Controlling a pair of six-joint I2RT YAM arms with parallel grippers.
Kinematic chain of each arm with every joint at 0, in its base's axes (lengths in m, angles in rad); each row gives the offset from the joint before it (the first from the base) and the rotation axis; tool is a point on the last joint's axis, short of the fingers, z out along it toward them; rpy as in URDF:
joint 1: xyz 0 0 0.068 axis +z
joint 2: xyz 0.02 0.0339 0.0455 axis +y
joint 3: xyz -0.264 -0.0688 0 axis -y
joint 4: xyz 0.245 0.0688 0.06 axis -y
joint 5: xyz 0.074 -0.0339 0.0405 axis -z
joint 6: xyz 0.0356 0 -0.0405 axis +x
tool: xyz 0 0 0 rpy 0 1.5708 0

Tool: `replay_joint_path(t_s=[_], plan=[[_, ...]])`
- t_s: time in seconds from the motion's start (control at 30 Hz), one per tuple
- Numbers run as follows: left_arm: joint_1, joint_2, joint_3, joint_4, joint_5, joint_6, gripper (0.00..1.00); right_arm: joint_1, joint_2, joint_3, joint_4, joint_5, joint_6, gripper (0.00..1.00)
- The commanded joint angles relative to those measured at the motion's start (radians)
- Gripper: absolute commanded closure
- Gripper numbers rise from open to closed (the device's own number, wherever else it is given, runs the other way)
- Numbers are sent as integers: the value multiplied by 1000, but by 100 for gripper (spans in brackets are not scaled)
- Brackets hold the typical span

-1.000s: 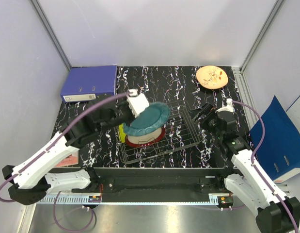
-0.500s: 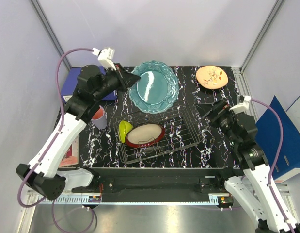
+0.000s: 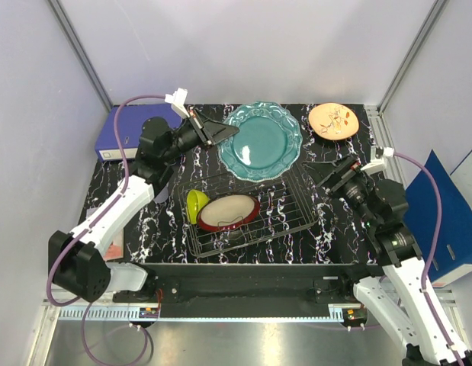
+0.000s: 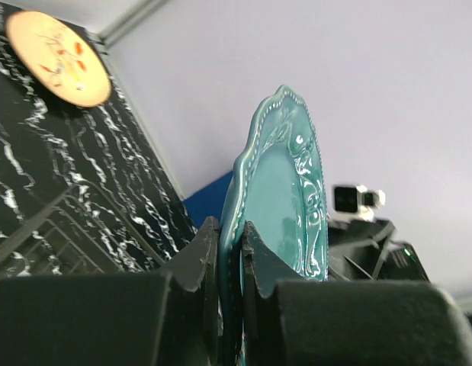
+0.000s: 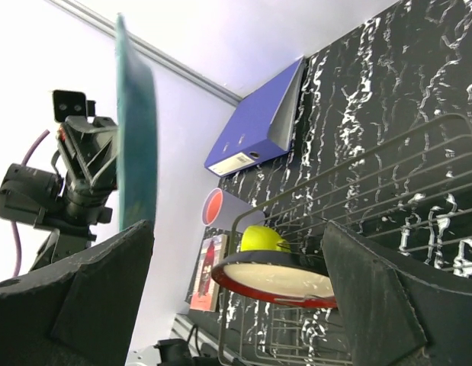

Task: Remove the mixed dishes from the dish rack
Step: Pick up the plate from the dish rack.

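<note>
Pincer status, top view: seeing left pincer [image 3: 220,133] clamped on rim of teal plate [image 3: 263,142], held just past far edge of dish rack [image 3: 289,206]. Right pincer [image 3: 331,171] spread wide, holding nothing, just beside rack's right side. Cream bowl [image 3: 228,211] and yellow-green bowl [image 3: 194,204] lying in rack on worktop [image 3: 338,229].

Left wrist: fingers [image 4: 196,263] pinching plate edge.

Right wrist: fingers [image 5: 75,305] far apart; both bowls in rack, plate edge-on at left, lavender cup [image 5: 220,207] beyond rack.
</note>
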Motion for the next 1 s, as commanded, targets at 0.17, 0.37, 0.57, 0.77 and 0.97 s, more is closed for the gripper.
replay_joint_path(t_s=[0.17, 0.37, 0.57, 0.77, 0.97], plan=[[-11, -64, 51, 127, 22, -10, 100, 6, 80, 49, 241, -61, 73, 1], [-13, -40, 29, 124, 16, -1, 100, 6, 87, 61, 275, -55, 78, 1], [-13, -12, 25, 136, 14, 0, 100, 8, 87, 40, 306, -40, 82, 2], [0, 26, 43, 146, 0, -7, 100, 8, 38, 30, 286, 14, 52, 2], [4, 97, 92, 172, 5, -73, 100, 6, 53, 30, 286, -3, 50, 1]])
